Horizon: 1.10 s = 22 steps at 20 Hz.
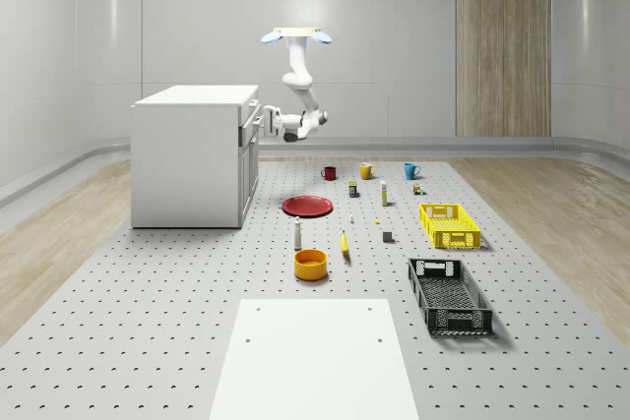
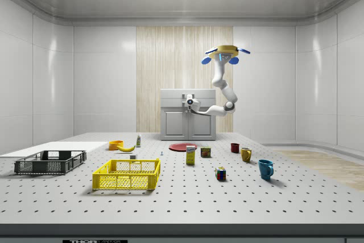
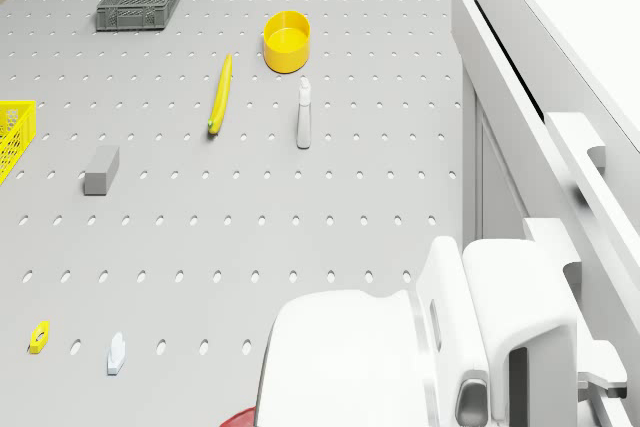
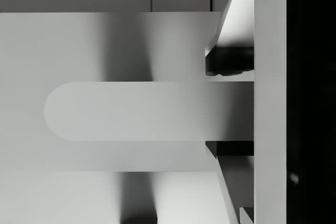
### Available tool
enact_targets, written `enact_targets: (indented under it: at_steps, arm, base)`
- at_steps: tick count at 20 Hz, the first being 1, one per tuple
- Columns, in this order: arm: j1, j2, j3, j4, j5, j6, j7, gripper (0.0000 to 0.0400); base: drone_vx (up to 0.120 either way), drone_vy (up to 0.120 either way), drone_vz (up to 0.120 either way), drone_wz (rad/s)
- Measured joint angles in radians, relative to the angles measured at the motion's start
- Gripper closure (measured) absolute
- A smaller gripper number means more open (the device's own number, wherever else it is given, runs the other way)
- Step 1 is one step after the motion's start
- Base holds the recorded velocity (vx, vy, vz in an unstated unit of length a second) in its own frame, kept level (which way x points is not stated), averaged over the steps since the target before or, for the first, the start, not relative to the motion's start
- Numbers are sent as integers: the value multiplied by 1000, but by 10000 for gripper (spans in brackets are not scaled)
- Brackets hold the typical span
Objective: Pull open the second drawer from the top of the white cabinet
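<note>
Two fingers (image 4: 231, 60) clamp drawer handle (image 4: 147, 111), drone (image 1: 296, 36) hovering beside cabinet (image 1: 192, 154)

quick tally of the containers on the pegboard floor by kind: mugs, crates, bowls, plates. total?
Mugs: 3 (red mug, yellow mug, blue mug)
Crates: 2 (yellow crate, black crate)
Bowls: 1 (orange bowl)
Plates: 1 (red plate)
Total: 7

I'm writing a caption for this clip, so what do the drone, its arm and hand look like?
The drone is a flat tan disc with blue rotor pods. The arm is glossy white, with rounded segments and darker joints. The hand is white and blocky, with dark inner pads.
</note>
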Motion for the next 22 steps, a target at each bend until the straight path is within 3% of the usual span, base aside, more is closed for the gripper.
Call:
enact_targets:
  at_steps: [9,11,13,18,19,22]
  arm:
    - [-51,-29,-41,-6,-71,-65,28,247]
    - [-61,-21,-55,-14,-68,-82,-26,262]
    - [-70,-26,-57,-12,-74,-92,-11,277]
    - [-83,-35,-66,-7,-97,-107,33,258]
    - [-87,-24,-75,-16,-91,-117,-28,251]
    - [-103,-36,-88,-8,-116,-139,15,275]
  base:
    - [0,0,0,0]
    - [0,0,0,0]
    - [0,0,0,0]
    - [0,0,0,0]
    - [0,0,0,0]
    - [0,0,0,0]
